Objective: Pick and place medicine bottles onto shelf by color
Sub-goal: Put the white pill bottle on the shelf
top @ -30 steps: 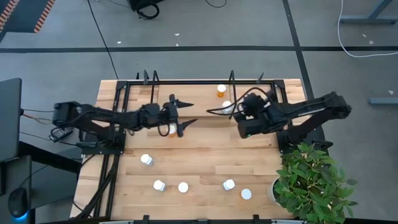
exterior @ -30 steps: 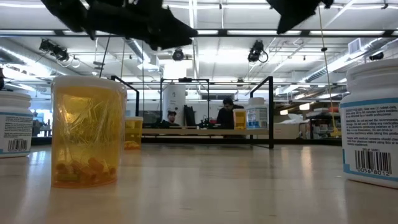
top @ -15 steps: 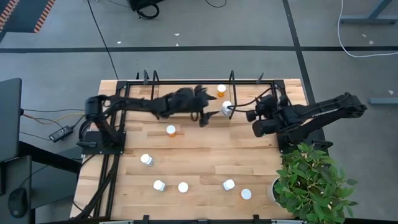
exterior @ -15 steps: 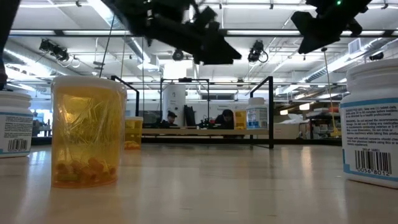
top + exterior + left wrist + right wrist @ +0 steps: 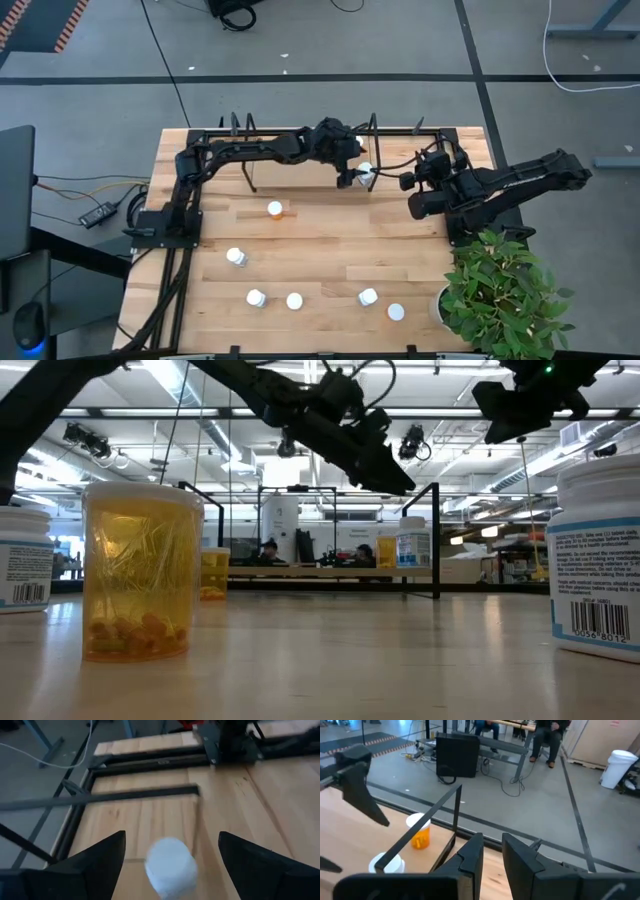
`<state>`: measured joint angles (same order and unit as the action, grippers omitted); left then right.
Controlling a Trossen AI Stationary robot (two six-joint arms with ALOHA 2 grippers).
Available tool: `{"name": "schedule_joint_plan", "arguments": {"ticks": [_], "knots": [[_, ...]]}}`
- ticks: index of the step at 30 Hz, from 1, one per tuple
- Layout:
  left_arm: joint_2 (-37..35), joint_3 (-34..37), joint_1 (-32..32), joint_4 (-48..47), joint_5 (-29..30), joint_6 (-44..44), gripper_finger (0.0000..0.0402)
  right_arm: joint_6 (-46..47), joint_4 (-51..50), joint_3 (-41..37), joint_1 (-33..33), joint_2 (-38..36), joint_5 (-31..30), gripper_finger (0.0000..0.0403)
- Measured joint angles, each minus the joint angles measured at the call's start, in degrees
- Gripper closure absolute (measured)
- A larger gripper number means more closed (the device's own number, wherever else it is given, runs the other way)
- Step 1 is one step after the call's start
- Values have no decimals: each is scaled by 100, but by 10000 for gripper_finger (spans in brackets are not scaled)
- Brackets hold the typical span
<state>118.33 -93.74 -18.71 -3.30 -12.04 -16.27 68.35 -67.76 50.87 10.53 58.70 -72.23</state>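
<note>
The shelf (image 5: 300,182) stands along the table's far side. A white bottle (image 5: 366,172) stands on its board, and an orange bottle (image 5: 420,836) stands just beyond it. My left gripper (image 5: 352,173) is open above the white bottle (image 5: 171,867), with one finger on either side of the cap and touching nothing. My right gripper (image 5: 408,186) hangs to the bottle's right, empty, its fingers (image 5: 472,852) a narrow gap apart. Another orange bottle (image 5: 276,209) rests on the table in front of the shelf.
Several bottles stand near the table's front edge: white-capped ones (image 5: 236,257), (image 5: 256,297), (image 5: 368,296) and others beside them. A potted plant (image 5: 500,290) stands at the front right corner. The shelf's black wire uprights (image 5: 245,128) rise at the far side. People sit in the room behind (image 5: 365,552).
My left gripper has swung from above the orange bottle on the table toward the far right, and now hangs over the white bottle on the shelf, still open. My right gripper has drawn back from that bottle toward the table's right edge. No bottle has moved.
</note>
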Motion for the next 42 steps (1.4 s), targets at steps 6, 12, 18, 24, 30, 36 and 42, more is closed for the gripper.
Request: {"name": "schedule_joint_plan", "arguments": {"ticks": [6,12,18,24,30,36,42], "knots": [[163,-76,26,-1,-61,-136,67,0,-22,0,-33,0,-12,324],[365,-76,22,90,-46,-89,67,-82,-19,0,-142,0,-125,312],[454,-70,59,139,323,-91,67,-128,-14,0,-276,0,-134,280],[535,-65,58,235,344,-64,70,-130,1,2,-303,2,-132,267],[646,-74,67,289,388,-46,82,-130,6,2,-303,2,-129,267],[733,-74,70,427,396,66,97,-131,22,7,-303,2,-129,268],[754,-70,67,416,449,66,109,-132,21,7,-303,2,-127,268]]}}
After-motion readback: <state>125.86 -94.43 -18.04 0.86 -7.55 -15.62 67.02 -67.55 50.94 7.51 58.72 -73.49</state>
